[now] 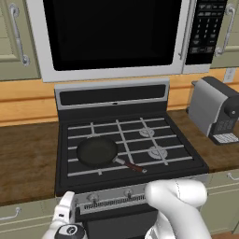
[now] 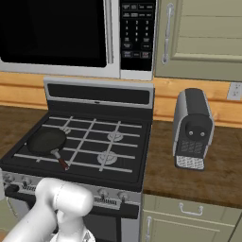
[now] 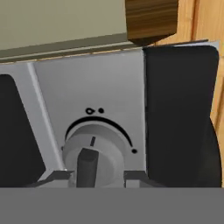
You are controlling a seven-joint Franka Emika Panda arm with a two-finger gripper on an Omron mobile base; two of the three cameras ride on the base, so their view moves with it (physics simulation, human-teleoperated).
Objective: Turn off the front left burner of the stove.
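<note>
- The front left burner (image 1: pixel 95 151) is in the near-left quarter of the stove (image 1: pixel 182 156), and I see it under a black pan (image 1: pixel 97 151) that sits on the pale grate bars there.
- In the right base view the burner (image 2: pixel 46 142) is again covered by the pan (image 2: pixel 46 141); the red-brown handle (image 2: pixel 61 161) of the pan points to the front of the stove (image 2: pixel 132 175).
- In the hand view I look straight at a round grey knob (image 3: pixel 92 153) on the silver front strip (image 3: pixel 87 87), with a dark arc and small marks around it.
- The gripper (image 3: pixel 92 176) is just at this knob: one fingertip (image 3: pixel 54 176) is left of it and the other one is right of it, spread wide, with the knob's ridge between them. I cannot tell whether they touch the knob.
- In the left base view the hand (image 1: pixel 63 217) is low at the left end of the strip (image 1: pixel 112 196), in front of the stove's left corner.
- Above the stove hangs a microwave (image 1: pixel 112 32) with a black door.
- On the wooden counter (image 1: pixel 28 158) to the right of the stove stands a grey coffee machine (image 1: pixel 217 109).
</note>
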